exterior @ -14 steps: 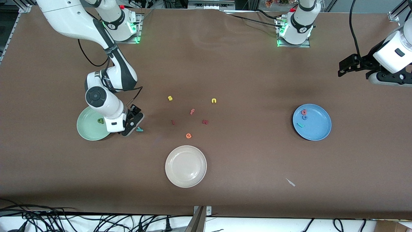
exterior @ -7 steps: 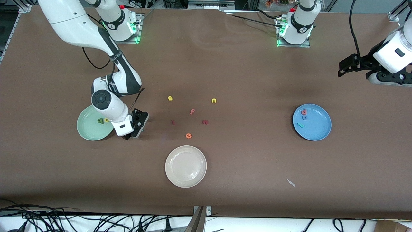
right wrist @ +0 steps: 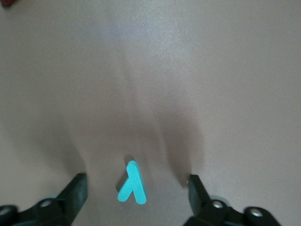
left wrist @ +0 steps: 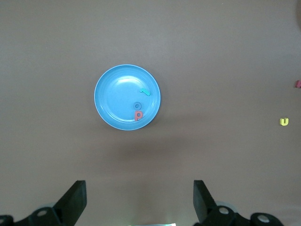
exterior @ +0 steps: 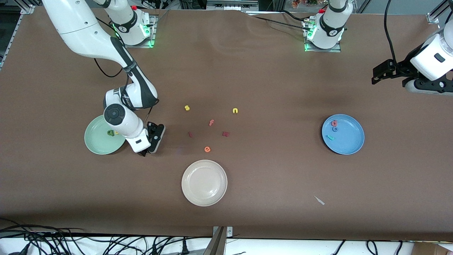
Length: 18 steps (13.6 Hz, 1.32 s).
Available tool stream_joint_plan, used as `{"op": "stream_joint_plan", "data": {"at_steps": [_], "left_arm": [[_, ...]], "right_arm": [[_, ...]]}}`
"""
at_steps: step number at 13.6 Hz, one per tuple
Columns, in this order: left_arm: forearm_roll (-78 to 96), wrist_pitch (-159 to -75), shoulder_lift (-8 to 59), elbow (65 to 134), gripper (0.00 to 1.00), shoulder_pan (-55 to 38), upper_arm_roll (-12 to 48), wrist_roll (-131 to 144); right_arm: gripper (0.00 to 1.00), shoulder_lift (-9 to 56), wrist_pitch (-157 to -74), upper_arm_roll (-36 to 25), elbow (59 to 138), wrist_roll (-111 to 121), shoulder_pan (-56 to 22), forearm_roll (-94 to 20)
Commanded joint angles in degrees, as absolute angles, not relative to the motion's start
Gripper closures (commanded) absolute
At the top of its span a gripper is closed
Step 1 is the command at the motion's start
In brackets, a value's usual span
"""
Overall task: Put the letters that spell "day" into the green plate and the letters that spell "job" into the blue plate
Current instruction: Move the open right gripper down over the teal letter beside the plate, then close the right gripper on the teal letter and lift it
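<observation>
The teal y (right wrist: pixel 131 183) lies flat on the table between the wide-apart fingers of my right gripper (right wrist: pixel 136 186), which is open and hangs low over it. In the front view the right gripper (exterior: pixel 149 150) hides the y, just beside the green plate (exterior: pixel 95 143). That plate holds the olive d (exterior: pixel 110 132) and the yellow a (exterior: pixel 116 132). The blue plate (exterior: pixel 348 141) holds the red-orange b (exterior: pixel 334 123), blue o (exterior: pixel 334 129) and teal j (exterior: pixel 330 137). My left gripper (exterior: pixel 378 73) waits open, high at the left arm's end of the table, looking down on the blue plate (left wrist: pixel 113 99).
A cream-white plate (exterior: pixel 204 182) sits nearer the front camera. Loose letters lie mid-table: yellow s (exterior: pixel 187 108), yellow n (exterior: pixel 235 111), orange f (exterior: pixel 211 123), orange e (exterior: pixel 207 149) and two dark red ones (exterior: pixel 190 134), (exterior: pixel 225 134). A white scrap (exterior: pixel 319 200) lies toward the front edge.
My right gripper swung from the green plate's edge to over the teal y, which it now covers in the front view. The yellow a came into sight. The left arm stayed still.
</observation>
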<state>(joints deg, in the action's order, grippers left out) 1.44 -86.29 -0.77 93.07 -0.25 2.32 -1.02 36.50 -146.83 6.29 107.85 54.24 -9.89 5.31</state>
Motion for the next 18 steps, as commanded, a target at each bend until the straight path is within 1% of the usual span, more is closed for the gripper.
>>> {"op": "stream_joint_plan", "data": {"at_steps": [1,4,5,9,11,13,17,18], "left_arm": [[2.1,-84.8,0.0,91.2,0.00,-0.2,2.2,-1.4],[2.1,-84.7,0.0,91.2,0.00,-0.1,2.2,-1.4],[2.1,-84.7,0.0,91.2,0.00,-0.1,2.2,-1.4],[2.1,-84.7,0.0,91.2,0.00,-0.1,2.2,-1.4],[2.1,-84.7,0.0,91.2,0.00,-0.1,2.2,-1.4],[2.1,-84.7,0.0,91.2,0.00,-0.1,2.2,-1.4],[2.1,-84.7,0.0,91.2,0.00,-0.1,2.2,-1.4],[2.1,-84.7,0.0,91.2,0.00,-0.1,2.2,-1.4]], "right_arm": [[0.20,37.4,-143.7,7.1,106.4,55.9,-9.1,5.0],[0.27,37.4,-139.9,7.0,104.7,55.9,-9.1,5.0],[0.27,37.3,-139.5,7.0,104.7,55.9,-9.1,5.0],[0.39,37.4,-139.4,6.9,104.6,56.1,-9.1,5.5],[0.49,37.4,-139.4,6.9,104.6,56.1,-9.1,5.5],[0.56,37.4,-139.4,6.9,104.6,56.1,-9.5,5.5],[0.65,37.7,-139.6,6.9,104.5,56.2,-9.7,5.5],[0.70,37.7,-139.6,6.9,104.5,56.2,-9.7,5.5]]}}
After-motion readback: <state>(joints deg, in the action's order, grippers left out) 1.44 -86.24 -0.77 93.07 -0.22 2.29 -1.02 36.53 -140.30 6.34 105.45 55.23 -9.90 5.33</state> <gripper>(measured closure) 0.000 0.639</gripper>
